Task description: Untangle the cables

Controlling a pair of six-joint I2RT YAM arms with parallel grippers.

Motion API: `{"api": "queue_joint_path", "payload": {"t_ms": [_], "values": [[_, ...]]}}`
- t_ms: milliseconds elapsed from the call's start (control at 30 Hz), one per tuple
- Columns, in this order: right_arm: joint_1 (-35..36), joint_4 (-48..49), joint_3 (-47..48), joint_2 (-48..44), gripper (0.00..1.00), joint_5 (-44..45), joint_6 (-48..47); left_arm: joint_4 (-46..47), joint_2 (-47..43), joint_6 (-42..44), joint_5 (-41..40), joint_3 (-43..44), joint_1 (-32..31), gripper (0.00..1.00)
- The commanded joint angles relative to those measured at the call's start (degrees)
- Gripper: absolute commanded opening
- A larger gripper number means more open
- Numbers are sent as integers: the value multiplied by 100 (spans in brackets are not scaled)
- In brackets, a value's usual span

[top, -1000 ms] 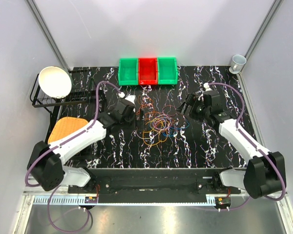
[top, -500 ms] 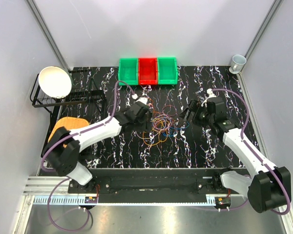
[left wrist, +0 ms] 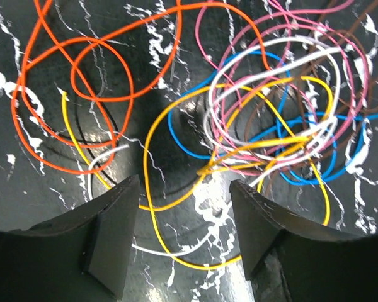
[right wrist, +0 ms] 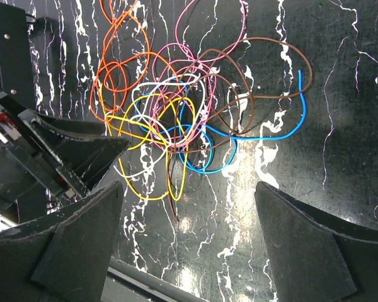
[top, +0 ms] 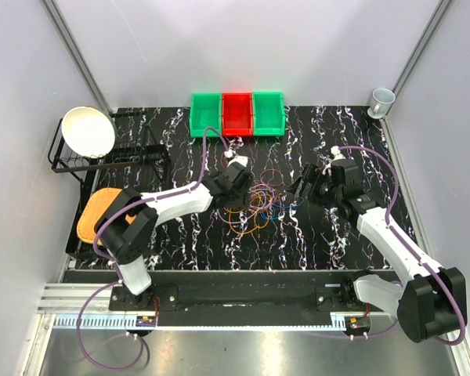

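The cables [top: 258, 202] lie in one tangled heap mid-table: orange, yellow, white, pink, blue and brown loops. My left gripper [top: 240, 190] hovers at the heap's left edge. In the left wrist view its jaws stand apart, gripper [left wrist: 184, 207], with a yellow cable [left wrist: 176, 253] and a white cable [left wrist: 152, 249] lying on the table between them, and nothing is clamped. The dense knot [left wrist: 283, 126] lies ahead to the right, an orange loop [left wrist: 82, 94] to the left. My right gripper [top: 301, 189] is wide open on the heap's right side, gripper [right wrist: 189, 189], just short of the cables [right wrist: 176, 119].
Two green bins [top: 206, 114] [top: 268, 113] and a red bin [top: 236, 114] stand at the back. A white bowl [top: 88, 131] sits on a black rack at the left, an orange pad [top: 94, 213] below it. A cup [top: 381, 100] stands at the back right corner.
My left arm has swung right and forward to the heap's left edge, and its jaws have narrowed. My right gripper has shifted slightly back toward my base, still wide.
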Motion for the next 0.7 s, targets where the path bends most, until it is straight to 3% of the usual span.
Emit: {"api": "queue_joint_path", "payload": {"t_ms": [0, 600, 667], "values": [[34, 40, 24, -5, 91, -153, 11, 129, 109, 12, -547, 349, 14, 62], [34, 260, 138, 557, 90, -302, -59, -373, 821, -577, -1137, 665, 14, 47], [34, 278, 164, 610, 90, -311, -76, -390, 856, -656, -1111, 639, 14, 41]]}}
